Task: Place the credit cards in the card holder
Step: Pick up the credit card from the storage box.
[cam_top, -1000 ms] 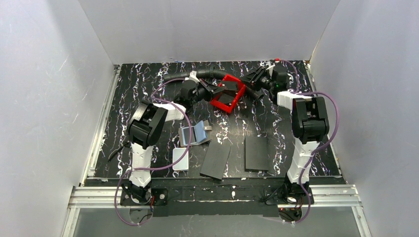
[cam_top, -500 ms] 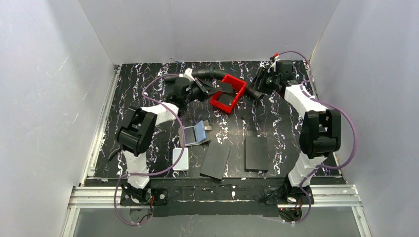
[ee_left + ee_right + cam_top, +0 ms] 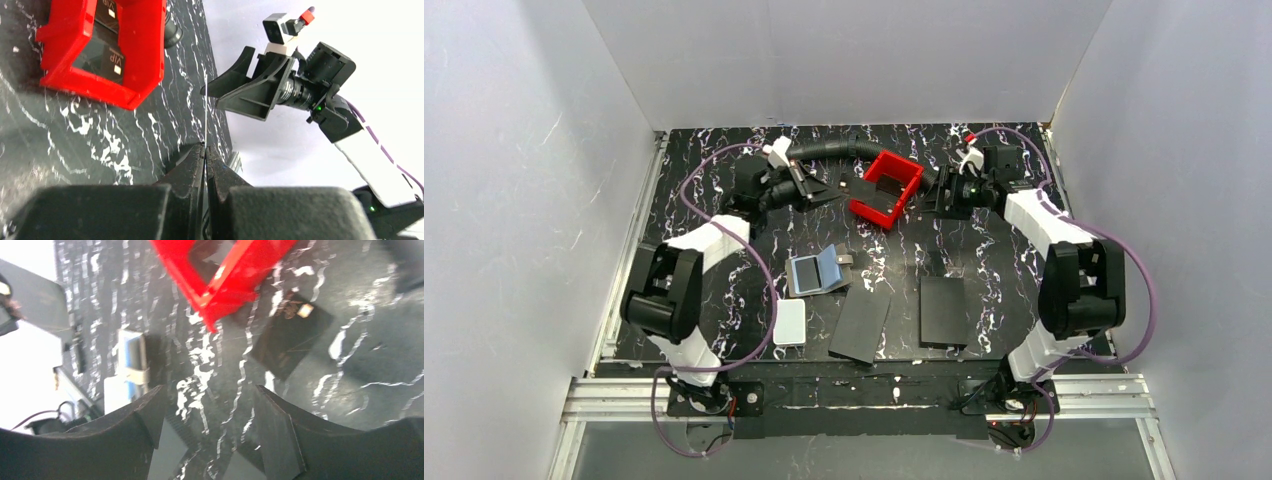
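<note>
Card holder lies open on counter, nearest arms. Farther back, left claw pinched shut on one credit card: thin, stiff, slick, take by edge. Right claw gaping, empty. Right wrist view alone shows loose card, probably flat beside red tray.

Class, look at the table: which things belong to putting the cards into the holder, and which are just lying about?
Job: holder; cards in red tray; loose card; card pinched in left pincer.
Lying about: white box; black panels; hose.
</note>
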